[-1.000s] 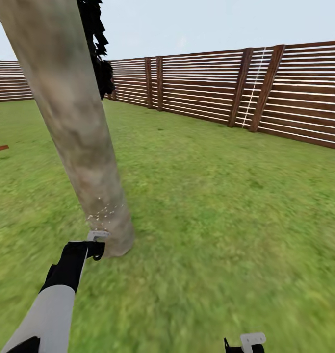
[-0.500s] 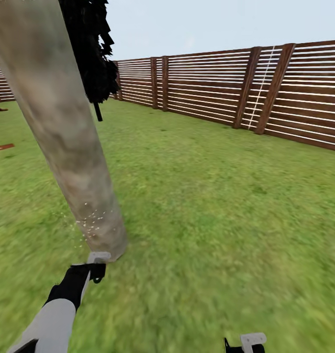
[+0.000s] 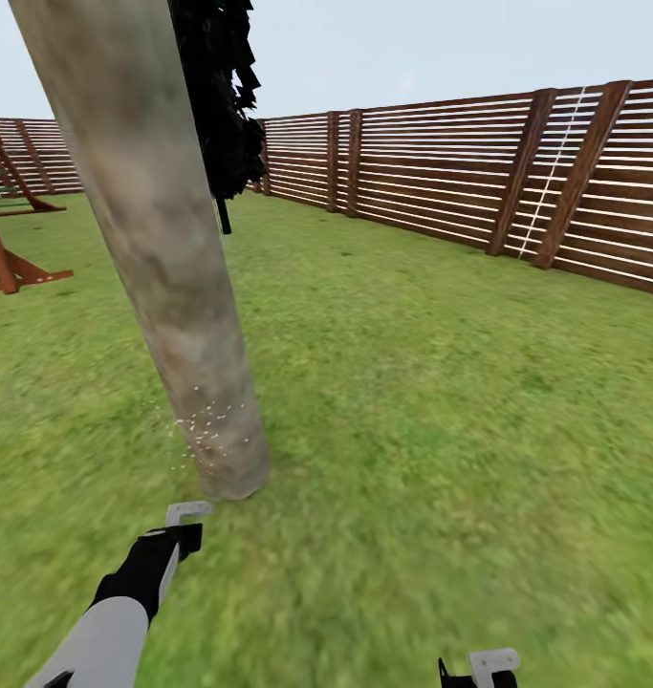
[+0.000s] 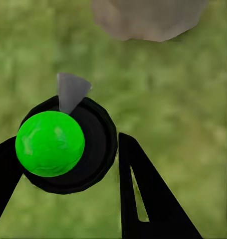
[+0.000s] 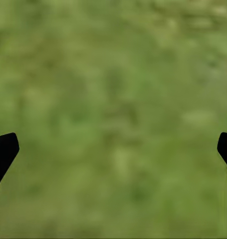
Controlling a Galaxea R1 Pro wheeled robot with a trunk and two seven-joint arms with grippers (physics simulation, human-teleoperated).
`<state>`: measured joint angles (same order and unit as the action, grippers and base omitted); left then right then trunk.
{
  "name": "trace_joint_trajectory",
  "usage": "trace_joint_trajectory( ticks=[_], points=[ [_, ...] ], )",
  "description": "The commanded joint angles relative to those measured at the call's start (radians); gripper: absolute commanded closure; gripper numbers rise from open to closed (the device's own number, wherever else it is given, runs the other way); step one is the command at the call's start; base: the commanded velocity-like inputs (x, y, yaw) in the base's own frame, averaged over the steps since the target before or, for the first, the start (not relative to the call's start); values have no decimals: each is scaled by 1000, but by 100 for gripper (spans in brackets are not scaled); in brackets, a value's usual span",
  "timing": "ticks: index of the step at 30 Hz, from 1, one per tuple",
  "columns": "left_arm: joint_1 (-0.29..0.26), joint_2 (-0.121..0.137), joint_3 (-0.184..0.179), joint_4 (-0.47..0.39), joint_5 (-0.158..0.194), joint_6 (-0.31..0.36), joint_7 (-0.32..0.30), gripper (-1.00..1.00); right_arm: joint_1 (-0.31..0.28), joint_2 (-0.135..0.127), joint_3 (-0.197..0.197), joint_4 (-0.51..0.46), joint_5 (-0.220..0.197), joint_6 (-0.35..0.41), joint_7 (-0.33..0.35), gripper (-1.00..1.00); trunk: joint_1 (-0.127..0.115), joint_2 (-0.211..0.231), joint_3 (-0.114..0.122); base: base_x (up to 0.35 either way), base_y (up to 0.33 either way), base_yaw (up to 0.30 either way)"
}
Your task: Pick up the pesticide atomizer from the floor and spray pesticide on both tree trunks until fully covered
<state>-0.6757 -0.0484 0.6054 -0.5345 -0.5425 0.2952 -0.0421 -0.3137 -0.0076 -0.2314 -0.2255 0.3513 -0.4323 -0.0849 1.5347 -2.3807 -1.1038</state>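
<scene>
A thick pale mottled tree trunk [image 3: 163, 258] leans across the left of the head view, its base in the grass. White spray specks [image 3: 206, 425] dot its lowest part. My left gripper [image 3: 180, 535] is just short of the trunk's base, shut on the pesticide atomizer [image 3: 187, 513]. In the left wrist view the atomizer [image 4: 51, 144] is a black body with a bright green ball top. Its grey nozzle [image 4: 71, 92] points toward the trunk base [image 4: 145, 17]. Black fingers [image 4: 138, 189] flank it. My right gripper [image 3: 479, 669] hangs low at the right, open over grass [image 5: 113, 149].
A brown slat fence [image 3: 441, 182] rings the lawn [image 3: 441, 401] at the back and right. A dark bushy tree [image 3: 221, 105] stands behind the trunk. A red-brown wooden frame [image 3: 6, 239] stands at the far left.
The camera has turned left, bringing the wooden frame into view and shifting the fence right. My left gripper with the atomizer sits farther back from the trunk base than one second ago.
</scene>
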Motion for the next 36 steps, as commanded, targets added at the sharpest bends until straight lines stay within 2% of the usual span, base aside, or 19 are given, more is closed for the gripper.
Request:
trace_joint_trajectory(
  ticks=[1,17,27,36],
  points=[
    [-1,-2,5,-2,-6,5,-4,100,-1,0,-5,2,11,-3,-4,-100,0,0,-1,186,-183,21],
    [-1,-6,9,-5,-5,-3,5,100,-1,-3,-5,4,11,-3,-3,-100,0,0,-1,72,-261,1],
    [-1,-8,8,-7,-5,-5,7,100,-1,-3,-5,3,11,-3,-4,-100,0,0,-1,124,-255,238],
    [-1,-8,10,-13,-5,-5,7,100,-1,-6,-5,3,11,-3,-4,-100,0,0,-1,6,-272,23]
  ],
)
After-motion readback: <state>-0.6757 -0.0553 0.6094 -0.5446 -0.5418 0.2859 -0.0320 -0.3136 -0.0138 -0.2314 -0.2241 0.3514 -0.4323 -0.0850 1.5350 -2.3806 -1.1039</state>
